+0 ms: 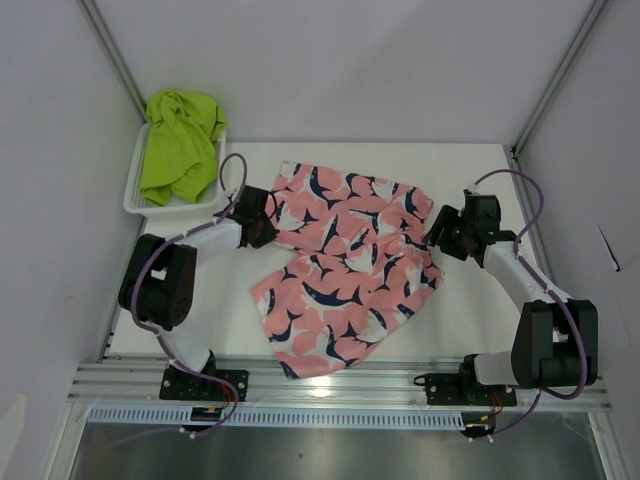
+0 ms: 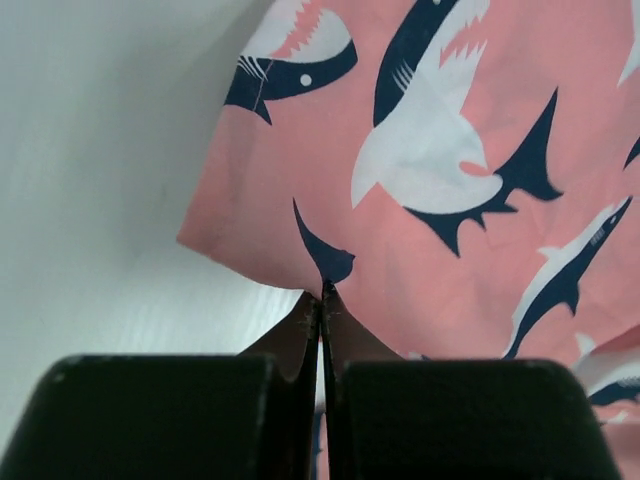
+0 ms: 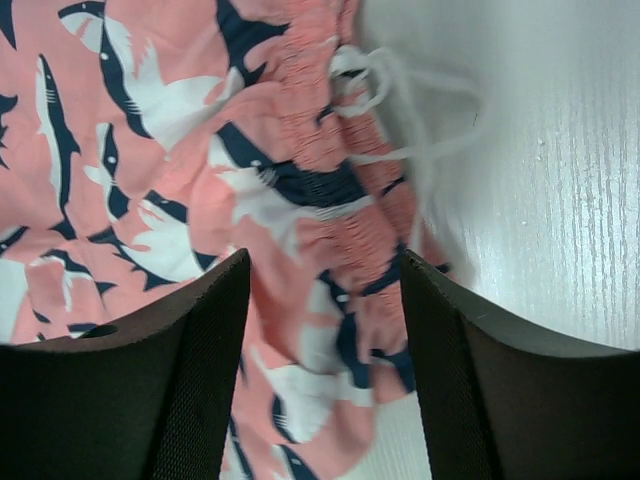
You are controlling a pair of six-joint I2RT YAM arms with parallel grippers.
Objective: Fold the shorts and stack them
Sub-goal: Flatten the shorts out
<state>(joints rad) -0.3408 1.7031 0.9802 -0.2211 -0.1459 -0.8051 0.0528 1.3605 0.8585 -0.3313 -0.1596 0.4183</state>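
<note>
The pink shorts (image 1: 345, 270) are spread on the white table (image 1: 480, 310), their left edge pinched between the closed jaws of the left gripper (image 2: 322, 300). Their drawstring waistband is straddled by the right gripper (image 3: 325, 275), jaws wide apart with nothing clamped. Farther back, the lime green shorts (image 1: 180, 145) are heaped in the white basket (image 1: 140, 205).

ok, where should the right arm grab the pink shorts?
The gathered waistband at the right edge of the pink shorts, beside the white drawstring, coming in from the right. It's bunched into a raised ridge, easier to pinch than flat cloth, and the open right gripper straddles it. The left gripper is shut on the opposite edge.
</note>
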